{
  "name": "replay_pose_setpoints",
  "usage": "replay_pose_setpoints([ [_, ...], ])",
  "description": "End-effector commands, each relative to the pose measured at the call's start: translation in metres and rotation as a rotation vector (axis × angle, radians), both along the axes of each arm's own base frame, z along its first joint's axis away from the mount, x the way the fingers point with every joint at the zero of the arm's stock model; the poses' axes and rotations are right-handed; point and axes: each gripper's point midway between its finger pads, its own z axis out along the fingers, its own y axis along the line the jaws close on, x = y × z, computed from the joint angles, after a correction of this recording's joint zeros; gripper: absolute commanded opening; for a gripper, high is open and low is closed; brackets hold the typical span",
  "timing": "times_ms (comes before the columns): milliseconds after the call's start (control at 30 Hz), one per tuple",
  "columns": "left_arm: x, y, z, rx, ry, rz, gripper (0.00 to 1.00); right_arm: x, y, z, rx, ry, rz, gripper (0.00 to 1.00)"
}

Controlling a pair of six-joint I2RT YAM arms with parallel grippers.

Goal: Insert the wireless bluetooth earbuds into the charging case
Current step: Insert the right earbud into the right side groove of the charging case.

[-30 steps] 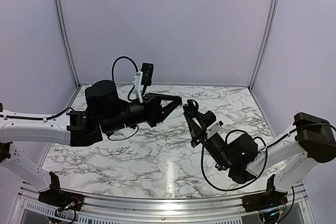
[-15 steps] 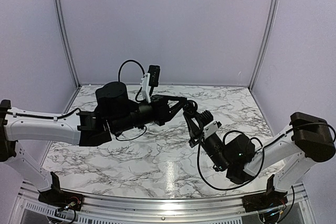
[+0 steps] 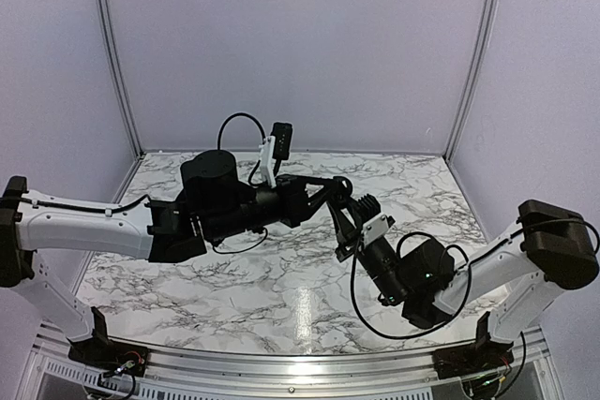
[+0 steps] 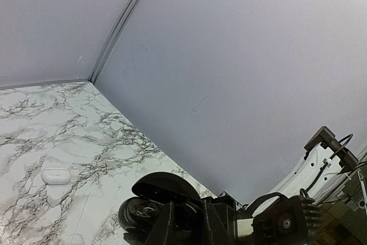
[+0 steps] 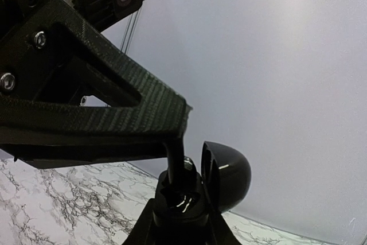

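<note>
Right fingers [image 5: 140, 230] clamped open black charging case [image 5: 226, 176]; left fingers [image 4: 165, 230] narrow, probably pinching earbud; misalignment risked dropping it.

Both arms, same build: left arm [image 3: 84, 227] and right arm [image 3: 497, 264] got white tube links, chunky black joint housings [image 3: 208, 175]. Thin black cables [image 3: 242, 115] loop off wrists. White bracket [image 3: 267, 152] carries small black camera [image 3: 280, 135]. Left fingers [image 5: 114, 101] black carbon-weave, silver screws [image 5: 39, 39]. Tiny green light [image 3: 433, 275] on right arm motor. Black bases [image 3: 94, 348], reddish wires [image 3: 127, 360] poking out.
</note>
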Motion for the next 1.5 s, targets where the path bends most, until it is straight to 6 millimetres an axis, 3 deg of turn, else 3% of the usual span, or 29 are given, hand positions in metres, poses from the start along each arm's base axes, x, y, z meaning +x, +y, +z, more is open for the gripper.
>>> replay_pose_setpoints([
  [0,0.000,-0.002,0.019,-0.057,-0.019,0.007,0.11,-0.005,-0.010,0.031,0.148,-0.043,-0.002,0.00],
  [933,0.000,-0.003,0.000,-0.041,0.042,0.002,0.11,-0.005,-0.018,0.037,0.190,-0.060,-0.031,0.00],
  [1467,0.006,-0.002,-0.011,-0.029,0.070,0.030,0.11,-0.011,-0.021,0.052,0.196,-0.091,-0.011,0.00],
])
